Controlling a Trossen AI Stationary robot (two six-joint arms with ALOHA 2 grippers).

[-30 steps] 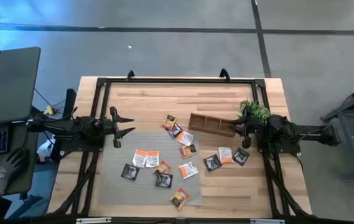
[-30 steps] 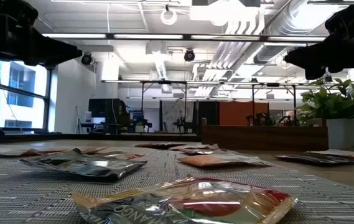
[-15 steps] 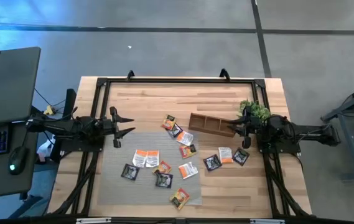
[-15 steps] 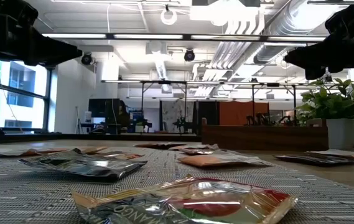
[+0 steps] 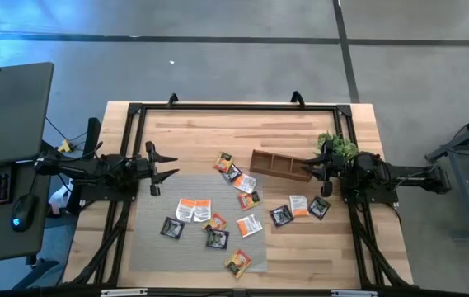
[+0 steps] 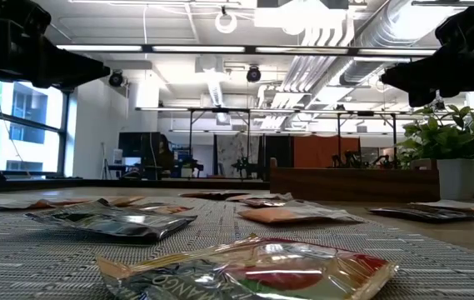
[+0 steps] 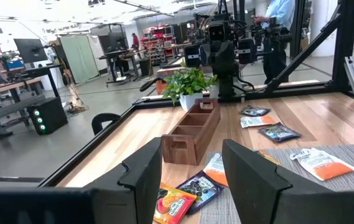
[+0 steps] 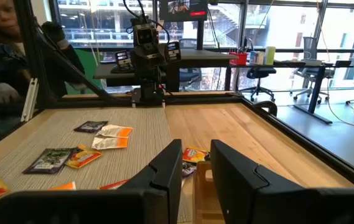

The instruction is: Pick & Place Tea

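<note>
Left hand (image 5: pixel 171 165) waits at the surface's (image 5: pixel 193 132) left edge, fingers partly open, holding nothing; right hand (image 5: pixel 310 169) hangs over the tray's (image 5: pixel 279 164) right end beside the plant (image 5: pixel 338 148), fingers partly apart, empty; sachets (image 5: pixel 218 210) lie scattered flat across the mat (image 5: pixel 147 235) and bare wood, none in the tray.

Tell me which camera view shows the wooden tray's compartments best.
The left wrist view: the wooden tray lies lengthwise, its dividers visible. The high view shows it small; the low view shows only its side; the right wrist view shows only a corner.
</note>
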